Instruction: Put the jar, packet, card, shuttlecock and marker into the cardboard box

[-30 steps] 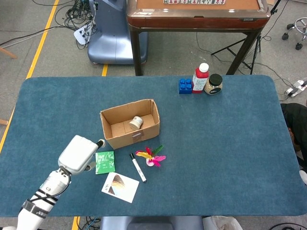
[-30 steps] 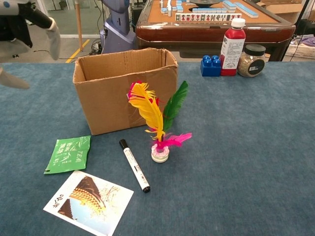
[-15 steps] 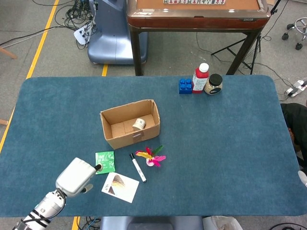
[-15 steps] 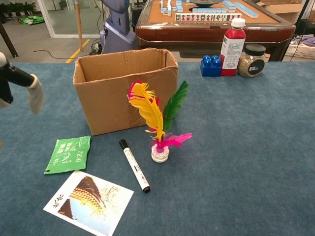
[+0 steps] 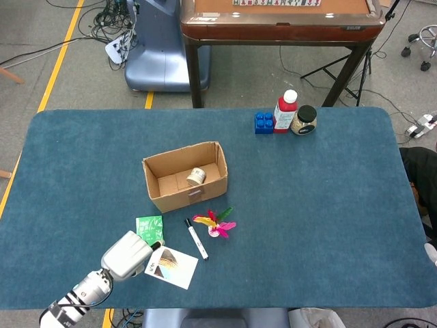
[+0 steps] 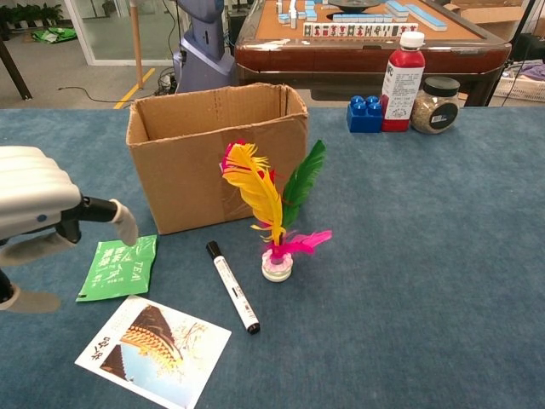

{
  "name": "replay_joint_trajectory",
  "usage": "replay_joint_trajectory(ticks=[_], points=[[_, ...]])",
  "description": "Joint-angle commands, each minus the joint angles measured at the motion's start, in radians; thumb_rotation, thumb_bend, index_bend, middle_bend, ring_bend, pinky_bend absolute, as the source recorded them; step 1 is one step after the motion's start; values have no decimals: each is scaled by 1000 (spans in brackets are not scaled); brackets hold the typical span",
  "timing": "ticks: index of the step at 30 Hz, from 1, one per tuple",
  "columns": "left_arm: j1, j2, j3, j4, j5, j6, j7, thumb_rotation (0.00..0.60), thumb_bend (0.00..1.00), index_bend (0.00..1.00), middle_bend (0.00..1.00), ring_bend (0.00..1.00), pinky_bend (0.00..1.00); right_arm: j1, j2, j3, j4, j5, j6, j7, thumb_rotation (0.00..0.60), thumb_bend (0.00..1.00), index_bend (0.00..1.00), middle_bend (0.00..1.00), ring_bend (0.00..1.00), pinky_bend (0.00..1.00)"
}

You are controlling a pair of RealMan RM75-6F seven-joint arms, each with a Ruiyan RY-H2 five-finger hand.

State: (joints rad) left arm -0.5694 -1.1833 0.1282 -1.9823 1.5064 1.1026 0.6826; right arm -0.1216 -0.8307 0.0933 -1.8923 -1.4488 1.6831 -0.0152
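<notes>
The cardboard box stands open on the blue table, with a small jar lying inside it. In front of the box lie a green tea packet, a picture card and a black-capped white marker. A shuttlecock with yellow, green and pink feathers stands upright beside the marker. My left hand hovers above the packet's left side and the card, fingers apart and holding nothing. My right hand shows in neither view.
At the table's far right stand a blue toy brick, a red bottle and a dark-lidded jar. A wooden mahjong table stands behind.
My left hand has moved from beside the box's left front corner down toward me, then right, and now hangs over the packet and card. The objects have not moved.
</notes>
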Motion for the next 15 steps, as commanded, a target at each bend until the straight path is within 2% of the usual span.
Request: replay_joint_trajectory(ticks=[1, 12, 15], points=[[-6, -30, -35, 32, -69, -34, -39, 600, 135, 304, 903, 916, 1000, 0, 0, 0, 0, 1, -1, 0, 600, 191, 257, 351, 262, 392], [-42, -79, -121, 82, -343, -106, -43, 600, 135, 283, 903, 915, 1000, 5, 0, 1, 2, 7, -10, -1, 600, 191, 257, 351, 262, 392], [-46, -100, -143, 107, -372, -111, -90, 600, 135, 320, 904, 916, 1000, 6, -1, 1, 1, 8, -12, -1, 600, 191, 257, 352, 262, 392]])
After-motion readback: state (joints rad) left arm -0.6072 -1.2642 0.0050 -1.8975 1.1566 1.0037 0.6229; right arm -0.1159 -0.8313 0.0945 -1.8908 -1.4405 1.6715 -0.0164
